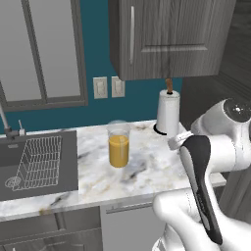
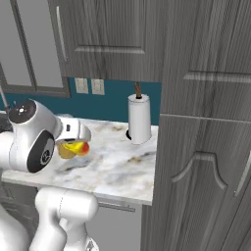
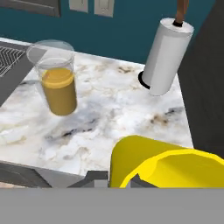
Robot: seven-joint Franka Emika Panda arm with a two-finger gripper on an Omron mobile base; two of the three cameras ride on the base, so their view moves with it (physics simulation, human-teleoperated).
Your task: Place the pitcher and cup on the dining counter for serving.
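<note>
1. The cup (image 3: 168, 164) fills the six-o'clock edge of the hand view, a yellow body lying right against the camera. In the right base view a yellow and red-orange shape (image 2: 73, 148) sits under the white hand, lifted off the marble.

2. The gripper's own tips show at the bottom of the hand view, one on each side of the cup's wall. Since the cup hangs off the counter at the hand, my judgement is that the fingers are clamped on it.

3. The pitcher (image 1: 118, 144) stands upright on the sink counter (image 1: 147, 171), its long axis vertical and amber liquid filling roughly the lower half. In the hand view it sits at about ten o'clock from the cup, well apart (image 3: 56, 78).

4. The paper-towel roll (image 1: 168, 112) stands upright near the back wall, at about one o'clock from the cup in the hand view and at two o'clock from the pitcher in the left base view.

5. The sink with its wire rack (image 1: 37, 164) lies at nine o'clock from the pitcher.

6. The surface here carries a sink, so it is not the dining counter. The relation that matters next is therefore the carried cup against a serving surface outside these frames. The base would likely have to drive there.

7. The pitcher is untouched, and the single arm is busy.
</note>
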